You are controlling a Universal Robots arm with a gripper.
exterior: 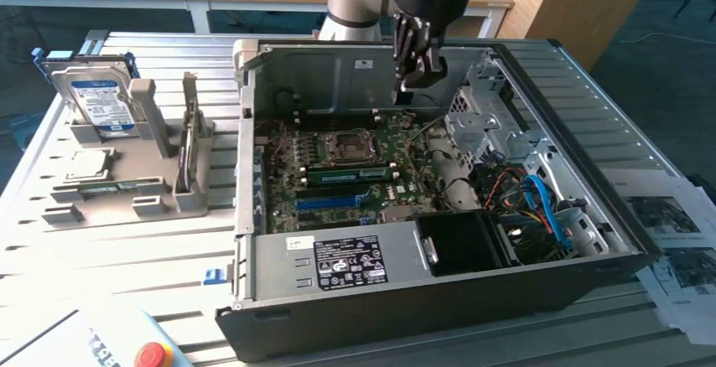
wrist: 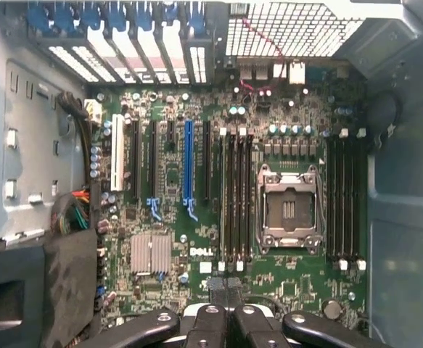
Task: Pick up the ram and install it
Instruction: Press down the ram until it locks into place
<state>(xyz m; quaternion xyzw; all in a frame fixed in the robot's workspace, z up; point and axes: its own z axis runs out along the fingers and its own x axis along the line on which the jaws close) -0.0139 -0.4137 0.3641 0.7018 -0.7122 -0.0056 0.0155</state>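
Note:
The ram point(exterior: 349, 174), a long green stick, stands on edge in a slot of the motherboard point(exterior: 293, 184), between the CPU socket point(exterior: 341, 145) and the long blue slot point(exterior: 335, 202). My gripper point(exterior: 407, 92) hangs above the rear of the open case, well clear of the board, shut with nothing between its fingers. In the wrist view the shut gripper point(wrist: 226, 286) looks straight down at the end of the bank of dark memory slots point(wrist: 236, 199) beside the CPU socket point(wrist: 287, 210). From above I cannot tell which slot holds the ram.
The open computer case point(exterior: 335, 271) lies on a slatted metal table. A grey parts rack point(exterior: 123, 174) at the exterior view's left holds a hard drive point(exterior: 99, 99). Cables point(exterior: 542, 208) and a drive cage crowd the case's right side. A red stop button point(exterior: 151, 354) sits at the front.

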